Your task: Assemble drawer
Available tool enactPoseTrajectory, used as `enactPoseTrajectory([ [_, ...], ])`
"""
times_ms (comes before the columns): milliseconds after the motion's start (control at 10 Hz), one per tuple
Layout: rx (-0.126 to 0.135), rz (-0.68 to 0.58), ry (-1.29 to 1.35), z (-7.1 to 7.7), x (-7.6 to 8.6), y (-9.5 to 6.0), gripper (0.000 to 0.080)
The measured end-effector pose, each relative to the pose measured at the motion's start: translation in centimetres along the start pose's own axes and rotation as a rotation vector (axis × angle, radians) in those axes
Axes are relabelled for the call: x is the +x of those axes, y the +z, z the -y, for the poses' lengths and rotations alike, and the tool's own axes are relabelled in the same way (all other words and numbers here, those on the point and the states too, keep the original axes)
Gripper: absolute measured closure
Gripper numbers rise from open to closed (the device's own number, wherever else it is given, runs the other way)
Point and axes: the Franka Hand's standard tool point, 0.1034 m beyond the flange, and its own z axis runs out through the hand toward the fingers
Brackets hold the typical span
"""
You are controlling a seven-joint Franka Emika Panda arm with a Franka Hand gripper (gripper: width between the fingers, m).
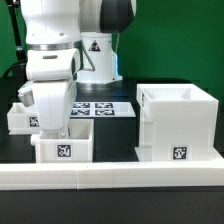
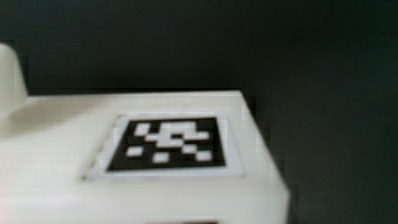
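The drawer's tall white casing stands at the exterior view's right, open on top, with a tag low on its front. One small white tray sits at the front left, tag facing forward. A second tray sits further left, partly behind my hand. My gripper hangs down into the front tray. Its fingers are hidden against the white parts. The wrist view is blurred and filled by a white tagged face very close to the camera; I see no clear fingertips there.
The marker board lies flat on the black table behind the trays. A low white rail runs along the table's front edge. The robot's base stands at the back, before a green backdrop.
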Motion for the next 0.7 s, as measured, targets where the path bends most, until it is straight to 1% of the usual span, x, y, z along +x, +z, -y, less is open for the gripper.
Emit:
enactPoseTrajectory([
  [200, 0.001, 0.000, 0.001, 0.0, 0.0, 0.1, 0.0757],
  [300, 0.003, -0.001, 0.000, 0.0, 0.3, 0.1, 0.0757],
  [600, 0.015, -0.022, -0.010, -1.1, 2.9, -0.4, 0.0757],
  [700, 0.011, -0.027, -0.020, -1.5, 3.6, -0.6, 0.0757],
])
